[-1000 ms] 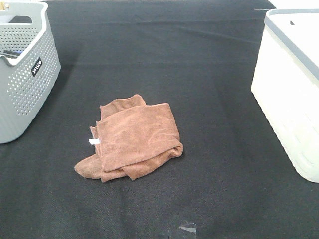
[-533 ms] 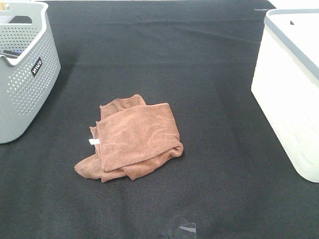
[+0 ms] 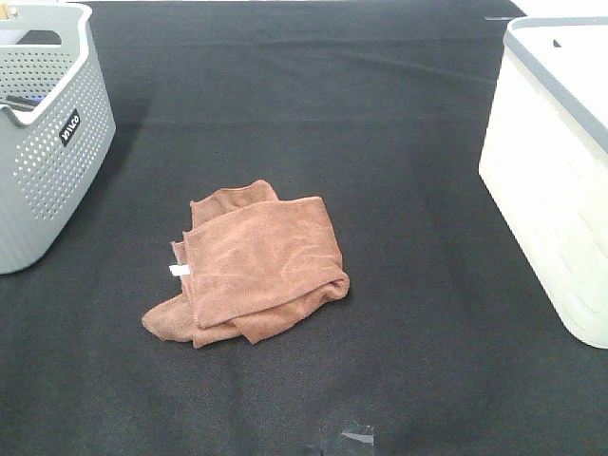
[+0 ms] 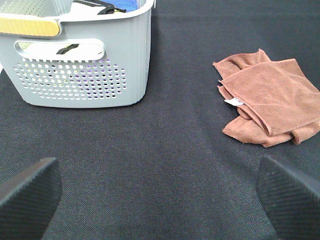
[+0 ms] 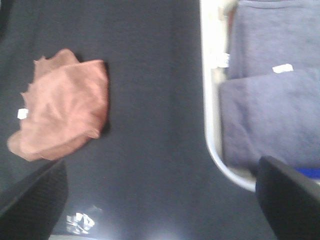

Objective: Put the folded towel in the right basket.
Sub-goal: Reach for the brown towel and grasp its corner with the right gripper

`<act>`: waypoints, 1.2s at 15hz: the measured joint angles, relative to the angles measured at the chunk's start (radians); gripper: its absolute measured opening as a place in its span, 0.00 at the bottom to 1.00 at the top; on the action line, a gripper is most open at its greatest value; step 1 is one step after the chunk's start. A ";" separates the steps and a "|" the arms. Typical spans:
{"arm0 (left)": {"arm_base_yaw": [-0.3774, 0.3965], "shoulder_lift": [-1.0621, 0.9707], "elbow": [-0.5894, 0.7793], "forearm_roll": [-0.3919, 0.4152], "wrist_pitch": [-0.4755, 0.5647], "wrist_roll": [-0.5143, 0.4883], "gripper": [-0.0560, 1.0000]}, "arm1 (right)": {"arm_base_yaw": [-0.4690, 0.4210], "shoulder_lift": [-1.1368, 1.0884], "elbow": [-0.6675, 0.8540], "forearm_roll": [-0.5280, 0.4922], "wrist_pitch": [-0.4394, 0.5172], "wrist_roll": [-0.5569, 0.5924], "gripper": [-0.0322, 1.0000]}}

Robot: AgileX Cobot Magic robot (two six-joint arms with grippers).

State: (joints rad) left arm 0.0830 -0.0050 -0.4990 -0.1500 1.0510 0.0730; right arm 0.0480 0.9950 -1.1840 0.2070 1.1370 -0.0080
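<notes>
The folded towel [image 3: 249,268] lies on the table [image 3: 380,142], left of centre, well apart from the right basket [image 3: 556,180].
We judge it light, soft and limp; pinch the bunched near-right fold. The left end effector [image 4: 160,195] and right end effector [image 5: 161,197] gape wide, empty.

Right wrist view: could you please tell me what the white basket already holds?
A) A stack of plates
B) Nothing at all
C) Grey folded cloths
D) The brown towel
C: grey folded cloths, one with a small white tag, lie inside the white basket, while the brown towel lies outside it.
</notes>
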 joint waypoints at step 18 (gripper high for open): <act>0.000 0.000 0.000 0.000 0.000 0.000 0.99 | 0.340 1.054 -0.188 0.334 -0.430 -0.203 0.97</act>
State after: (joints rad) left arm 0.0830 -0.0050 -0.4990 -0.1500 1.0510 0.0730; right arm 0.3880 2.0490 -1.3720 0.5410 0.7070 -0.2110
